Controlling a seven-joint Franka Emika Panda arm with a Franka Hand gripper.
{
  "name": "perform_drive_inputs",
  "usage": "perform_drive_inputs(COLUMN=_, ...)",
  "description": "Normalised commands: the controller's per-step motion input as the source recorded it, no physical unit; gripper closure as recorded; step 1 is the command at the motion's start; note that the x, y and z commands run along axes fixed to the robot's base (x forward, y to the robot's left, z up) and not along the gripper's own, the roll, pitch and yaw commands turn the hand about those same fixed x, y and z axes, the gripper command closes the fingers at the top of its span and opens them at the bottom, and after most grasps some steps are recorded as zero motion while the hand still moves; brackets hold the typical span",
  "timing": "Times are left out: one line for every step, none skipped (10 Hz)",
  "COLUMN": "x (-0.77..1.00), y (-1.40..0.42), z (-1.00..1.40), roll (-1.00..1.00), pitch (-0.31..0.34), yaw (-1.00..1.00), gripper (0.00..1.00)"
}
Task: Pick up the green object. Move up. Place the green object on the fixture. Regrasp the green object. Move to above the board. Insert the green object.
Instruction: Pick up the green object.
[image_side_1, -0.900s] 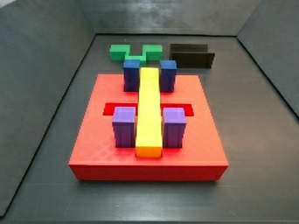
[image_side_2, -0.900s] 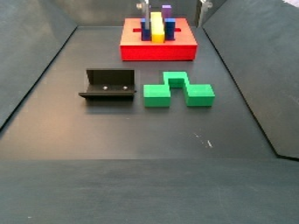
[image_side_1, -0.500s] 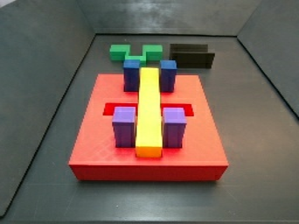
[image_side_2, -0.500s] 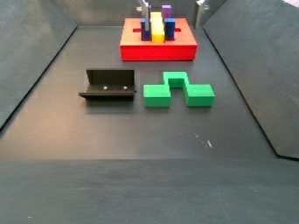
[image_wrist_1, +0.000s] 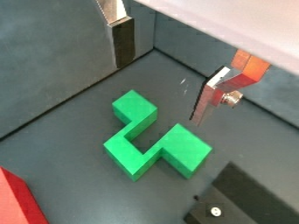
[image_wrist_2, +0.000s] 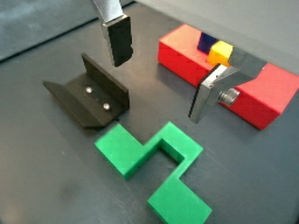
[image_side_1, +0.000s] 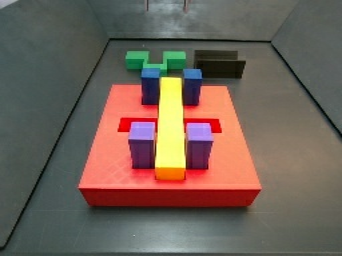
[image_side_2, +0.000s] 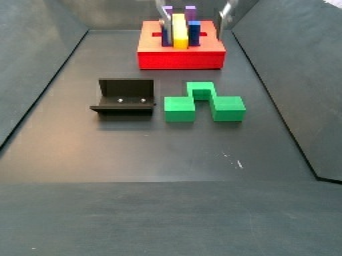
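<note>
The green object (image_side_2: 203, 102) is a stepped bright green block that lies flat on the dark floor. Next to it stands the black L-shaped fixture (image_side_2: 123, 98), a small gap away. Both show again at the far end of the floor, the green object (image_side_1: 156, 59) and the fixture (image_side_1: 221, 63), behind the red board (image_side_1: 120, 160). My gripper (image_wrist_1: 162, 92) hangs open well above the green object (image_wrist_1: 152, 140), with nothing between its fingers. In the wrist views, the gripper (image_wrist_2: 159, 89) has the fixture (image_wrist_2: 87, 94) to one side and the board (image_wrist_2: 187, 57) beyond.
The board (image_side_2: 181, 57) carries a long yellow bar (image_side_1: 170, 125), two blue blocks (image_side_1: 151, 84) and two purple blocks (image_side_1: 142, 145). Grey walls (image_side_1: 67, 110) enclose the floor on all sides.
My fingertips now just show at the top edge of a side view, slightly lower than before. The green object, fixture and board have not moved.
</note>
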Motion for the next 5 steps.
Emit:
perform_drive_inputs(x=-0.15, y=-0.25, z=-0.83, roll=0.05, pitch=-0.099, yaw=0.07, gripper=0.0)
perform_drive_inputs(x=-0.05, y=-0.33, z=-0.83, roll=0.15, pitch=-0.054, yaw=0.09, gripper=0.0)
perform_drive_inputs(x=-0.09, y=-0.32, z=-0.87, roll=0.14, pitch=-0.044, yaw=0.11, gripper=0.0)
perform_drive_inputs(x=0.0, y=-0.17, z=-0.76, roll=0.02, pitch=-0.053, yaw=0.12, gripper=0.0)
perform_drive_inputs(x=0.0, y=-0.02, z=-0.67, roll=0.0, pitch=-0.064, yaw=0.15, gripper=0.0)
